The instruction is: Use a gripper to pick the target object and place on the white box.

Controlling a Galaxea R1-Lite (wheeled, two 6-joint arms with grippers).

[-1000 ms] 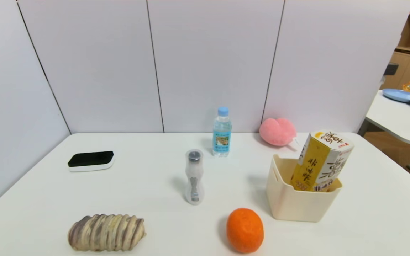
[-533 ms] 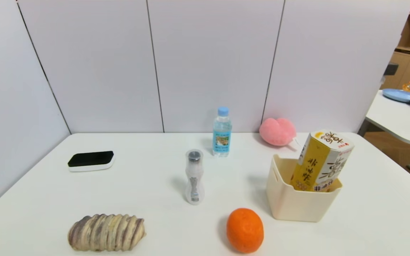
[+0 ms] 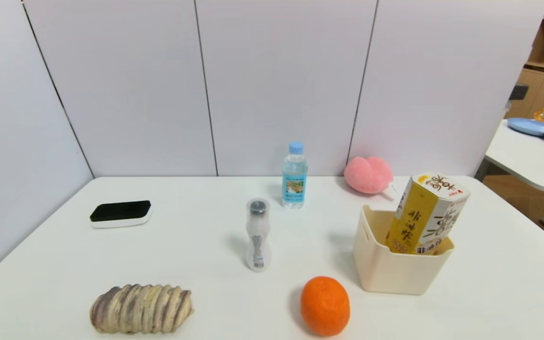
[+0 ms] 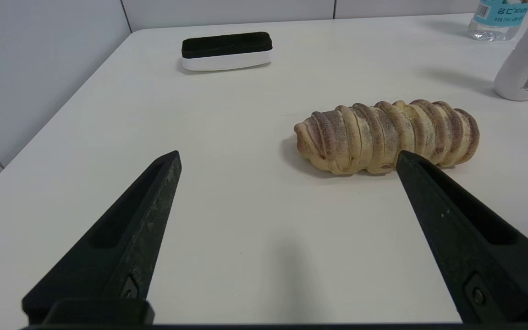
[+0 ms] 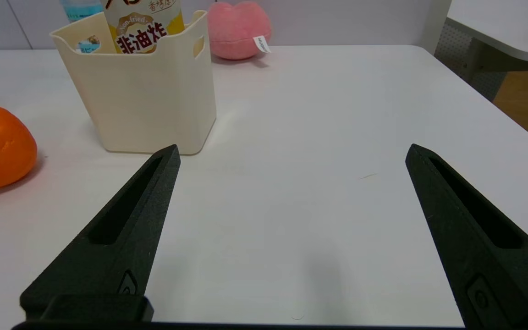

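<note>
Looks pretty much done here. The carton [image 3: 427, 213] is already sat inside the white box [image 3: 397, 271], tilted and leaned toward 1 o'clock, with its top poking well above the rim. On the table [image 3: 196, 245] the box is found at about 4 o'clock from the centre, with the orange [image 3: 325, 305] just beside it at its 8 o'clock.

Neither arm is seen in the head view. The right gripper [image 5: 291, 151] is held low near the table edge, jaws spread wide, nothing gripped, with the box ahead at about 11 o'clock. The left gripper [image 4: 287, 156] is likewise wide open and empty, pointed at the bread [image 4: 387, 136].

So nothing seems left except maybe straightening the carton, since it's propped rather than stood upright.
</note>
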